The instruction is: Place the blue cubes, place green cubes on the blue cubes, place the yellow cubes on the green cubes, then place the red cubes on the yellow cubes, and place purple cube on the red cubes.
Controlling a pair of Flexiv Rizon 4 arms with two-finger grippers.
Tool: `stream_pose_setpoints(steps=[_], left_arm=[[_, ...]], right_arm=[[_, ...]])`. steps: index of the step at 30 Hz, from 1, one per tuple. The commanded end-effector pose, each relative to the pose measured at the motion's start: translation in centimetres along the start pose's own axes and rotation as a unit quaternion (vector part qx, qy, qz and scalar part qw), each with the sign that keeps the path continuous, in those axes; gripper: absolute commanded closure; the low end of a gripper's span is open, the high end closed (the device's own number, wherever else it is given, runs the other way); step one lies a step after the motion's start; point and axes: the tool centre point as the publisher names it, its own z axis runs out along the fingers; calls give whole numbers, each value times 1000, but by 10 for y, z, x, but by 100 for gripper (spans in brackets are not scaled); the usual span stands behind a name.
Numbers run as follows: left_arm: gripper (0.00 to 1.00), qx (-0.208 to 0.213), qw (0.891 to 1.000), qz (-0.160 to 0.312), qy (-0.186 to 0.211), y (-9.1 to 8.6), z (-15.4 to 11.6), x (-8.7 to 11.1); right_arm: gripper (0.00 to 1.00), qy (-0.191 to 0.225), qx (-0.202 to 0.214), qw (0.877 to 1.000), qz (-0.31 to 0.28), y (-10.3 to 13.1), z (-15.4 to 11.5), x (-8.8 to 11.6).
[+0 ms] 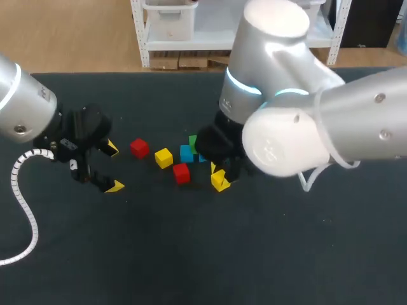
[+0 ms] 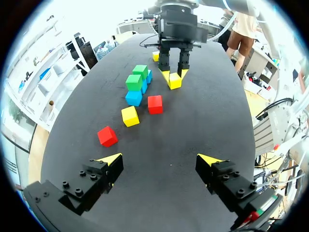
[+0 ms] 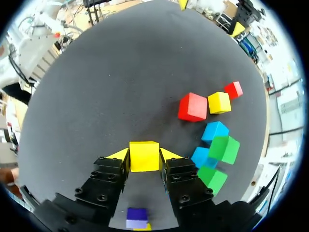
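Note:
My right gripper (image 3: pixel 144 162) is shut on a yellow cube (image 3: pixel 144 155), low over the table; the same yellow cube (image 1: pixel 220 181) (image 2: pixel 175 80) appears in the other two views. Beside it, two blue cubes (image 3: pixel 215 131) (image 3: pixel 199 156) and two green cubes (image 3: pixel 224 149) (image 3: pixel 211 178) stand tight together; I cannot tell whether they are stacked. A red cube (image 1: pixel 181 173), a second yellow cube (image 1: pixel 163 157) and another red cube (image 1: pixel 139 148) lie between the arms. A purple cube (image 3: pixel 136 217) lies behind the right fingers. My left gripper (image 1: pixel 113 167) (image 2: pixel 159 162) is open and holds nothing.
One more yellow cube (image 2: pixel 155 56) lies past the right gripper, beside the purple one. The dark table (image 1: pixel 210 254) has bare room towards its front edge, and there is bare cloth between the open left fingers.

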Motion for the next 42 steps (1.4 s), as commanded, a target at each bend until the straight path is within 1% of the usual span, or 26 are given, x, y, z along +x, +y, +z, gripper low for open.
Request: stream_pose_setpoints(steps=[1,3,10,14,17,18,20,28,35,42], left_arm=[[0,0,1000,2,-3,0,0,2],[0,0,1000,2,-3,0,0,2],[0,0,1000,2,-3,0,0,2],[0,0,1000,2,-3,0,0,2],[0,0,1000,2,-3,0,0,2],[0,0,1000,2,-3,0,0,2],[0,0,1000,2,-3,0,0,2],[0,0,1000,2,-3,0,0,2],[0,0,1000,2,-3,0,0,2],[0,0,1000,2,-3,0,0,2]], right_arm=[[100,-18,-22,999,25,-1,-21,10],[100,-18,-19,999,45,0,-32,14],[100,-3,30,996,89,-1,-70,25],[100,23,56,991,118,-8,-86,26],[100,31,76,986,146,-13,-95,24],[100,28,82,984,156,-15,-97,23],[100,20,98,980,174,-22,-97,19],[100,-7,110,974,196,-53,-82,3],[100,-1,100,974,201,-73,-71,-2],[100,12,97,973,210,-83,-65,1]])
